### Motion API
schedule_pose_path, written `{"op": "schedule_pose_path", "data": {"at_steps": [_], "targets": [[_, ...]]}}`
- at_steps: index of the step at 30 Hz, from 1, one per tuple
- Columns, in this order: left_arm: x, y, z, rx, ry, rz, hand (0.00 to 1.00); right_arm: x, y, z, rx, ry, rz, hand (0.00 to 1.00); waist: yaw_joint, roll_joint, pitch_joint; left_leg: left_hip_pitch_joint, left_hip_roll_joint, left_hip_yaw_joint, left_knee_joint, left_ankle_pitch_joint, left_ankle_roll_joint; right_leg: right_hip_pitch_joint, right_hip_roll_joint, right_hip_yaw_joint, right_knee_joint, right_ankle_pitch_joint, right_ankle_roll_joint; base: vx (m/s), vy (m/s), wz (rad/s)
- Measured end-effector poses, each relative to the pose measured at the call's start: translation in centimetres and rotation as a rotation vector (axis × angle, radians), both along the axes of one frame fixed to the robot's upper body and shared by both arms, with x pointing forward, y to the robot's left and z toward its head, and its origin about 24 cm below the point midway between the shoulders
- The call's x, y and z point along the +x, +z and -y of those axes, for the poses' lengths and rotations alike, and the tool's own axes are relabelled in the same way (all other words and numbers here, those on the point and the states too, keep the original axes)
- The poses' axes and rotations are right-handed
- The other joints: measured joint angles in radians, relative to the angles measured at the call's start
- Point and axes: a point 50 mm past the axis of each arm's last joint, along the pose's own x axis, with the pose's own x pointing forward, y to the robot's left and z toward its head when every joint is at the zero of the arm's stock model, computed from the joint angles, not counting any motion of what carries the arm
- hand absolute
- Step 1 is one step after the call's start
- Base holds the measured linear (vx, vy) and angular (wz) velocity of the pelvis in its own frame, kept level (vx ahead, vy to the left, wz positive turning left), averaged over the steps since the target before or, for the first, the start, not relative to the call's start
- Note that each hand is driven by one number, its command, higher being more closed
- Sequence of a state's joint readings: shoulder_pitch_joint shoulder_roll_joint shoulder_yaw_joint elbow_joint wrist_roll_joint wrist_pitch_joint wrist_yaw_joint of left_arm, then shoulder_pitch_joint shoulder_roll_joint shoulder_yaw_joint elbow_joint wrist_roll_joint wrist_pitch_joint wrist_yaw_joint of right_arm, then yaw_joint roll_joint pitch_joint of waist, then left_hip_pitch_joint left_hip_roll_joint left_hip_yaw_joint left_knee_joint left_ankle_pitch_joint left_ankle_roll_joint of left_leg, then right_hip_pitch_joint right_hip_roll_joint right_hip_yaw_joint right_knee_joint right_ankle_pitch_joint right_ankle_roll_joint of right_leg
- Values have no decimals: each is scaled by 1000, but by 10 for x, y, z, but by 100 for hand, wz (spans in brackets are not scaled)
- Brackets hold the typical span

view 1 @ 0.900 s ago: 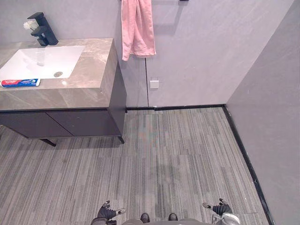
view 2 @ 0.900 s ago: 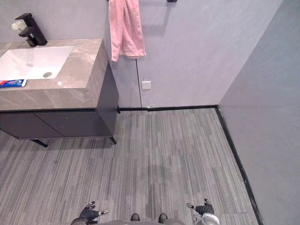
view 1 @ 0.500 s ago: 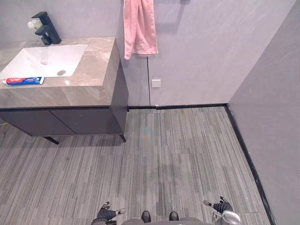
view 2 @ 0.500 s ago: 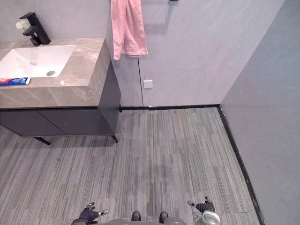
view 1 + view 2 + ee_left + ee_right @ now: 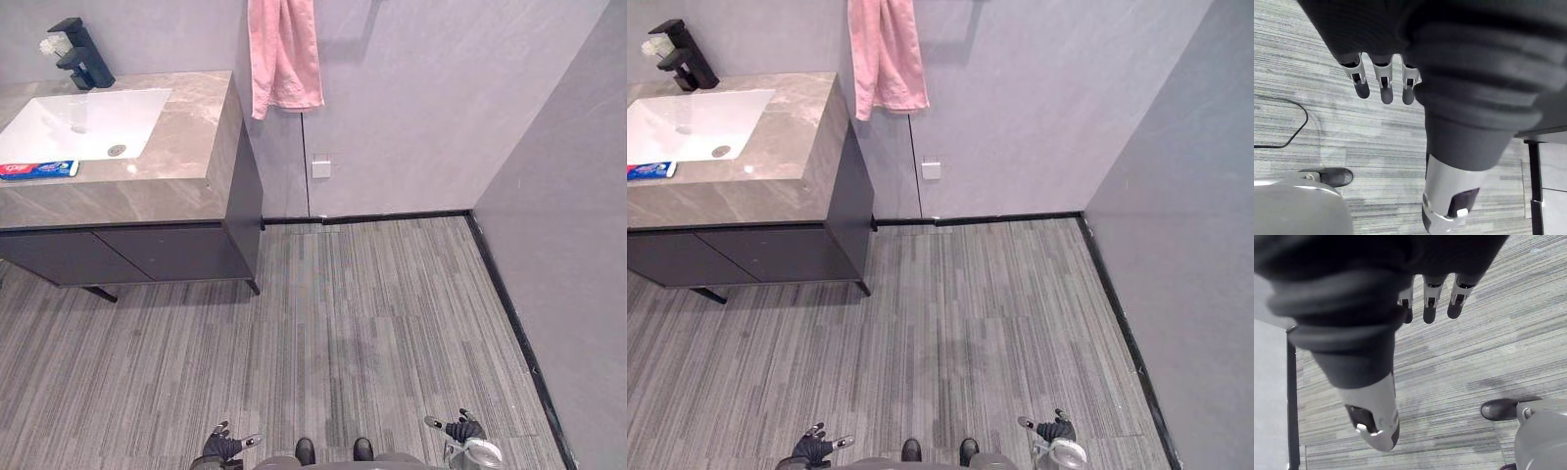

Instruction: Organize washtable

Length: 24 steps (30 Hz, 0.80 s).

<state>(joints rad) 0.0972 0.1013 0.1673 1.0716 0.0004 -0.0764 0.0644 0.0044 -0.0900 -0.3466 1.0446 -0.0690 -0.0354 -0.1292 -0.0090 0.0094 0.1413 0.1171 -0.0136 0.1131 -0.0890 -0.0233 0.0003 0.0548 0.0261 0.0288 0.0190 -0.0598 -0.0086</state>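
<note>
Marble washtable (image 5: 182, 149), toothpaste tube (image 5: 39, 169) beside white sink (image 5: 80, 122)

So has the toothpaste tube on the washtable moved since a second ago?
No. The toothpaste tube lies at the front edge of the sink as before; the whole view shifted, so the camera moved.

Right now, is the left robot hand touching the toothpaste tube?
Apart. The left eye view shows the toothpaste tube on the counter, the left robot hand low over the floor, far off.
</note>
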Motion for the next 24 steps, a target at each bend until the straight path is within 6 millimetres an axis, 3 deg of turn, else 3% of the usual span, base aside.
{"op": "schedule_pose_path", "data": {"at_steps": [5, 10, 12, 15, 17, 19, 21, 22, 23, 24], "targets": [[1, 1, -1, 2, -1, 4, 0, 7, 3, 1, -3, -7, 23, 0, 2, 1, 3, -38, 5, 37, 71, -61, 9, -35, 3, 42, 35, -19, 9, 38, 1, -28], [9, 4, -5, 11, 1, 33, 0, 6, 3, 3, 5, -38, 29, 0, 11, -2, 25, -70, 0, 67, 194, -158, 22, -103, -7, 64, 213, -127, 37, 91, 18, -16], [16, 6, -5, 10, -8, 52, 0, 9, 4, 2, 7, -39, 42, 0, 24, 8, 39, -67, 4, 73, 236, -188, 27, -169, -7, 51, 406, -154, 79, 112, 65, -1], [36, 15, -14, 35, -31, 120, 0, 19, 9, -6, 11, -13, 95, 0, 24, -1, 55, -46, 9, 52, 296, -243, 42, -320, -26, 9, 749, -170, 102, 178, 49, 25], [43, 20, -20, 55, -38, 147, 0, 28, 13, -8, 5, 16, 121, 0, 26, -5, 70, -8, 9, 36, 300, -264, 42, -359, -47, -15, 817, -218, 108, 224, 7, 19], [50, 24, -23, 67, -50, 171, 0, 36, 19, -5, -20, 43, 150, 0, 22, -3, 74, 36, 22, 21, 271, -274, 37, -392, -49, -41, 790, -248, 99, 318, -71, 21], [61, 29, -24, 76, -59, 209, 0, 46, 25, 1, -63, 101, 162, 0, 15, 5, 78, 60, 48, 7, 242, -280, 27, -442, -39, -69, 684, -243, 89, 313, -127, 22], [67, 32, -23, 78, -66, 229, 0, 52, 29, 7, -93, 130, 172, 0, 0, 15, 84, 68, 69, -14, 231, -283, 22, -466, -21, -83, 567, -209, 68, 389, -163, 49], [68, 33, -23, 83, -77, 234, 0, 54, 33, 13, -129, 161, 178, 0, -17, 4, 79, 75, 72, -34, 228, -286, -5, -461, -12, -76, 411, -111, 56, 427, -168, 56], [68, 33, -23, 85, -93, 233, 0, 53, 35, 16, -143, 166, 180, 0, -22, -3, 75, 85, 70, -43, 228, -294, -21, -460, -16, -62, 361, -9, 36, 490, -168, 43]]}}
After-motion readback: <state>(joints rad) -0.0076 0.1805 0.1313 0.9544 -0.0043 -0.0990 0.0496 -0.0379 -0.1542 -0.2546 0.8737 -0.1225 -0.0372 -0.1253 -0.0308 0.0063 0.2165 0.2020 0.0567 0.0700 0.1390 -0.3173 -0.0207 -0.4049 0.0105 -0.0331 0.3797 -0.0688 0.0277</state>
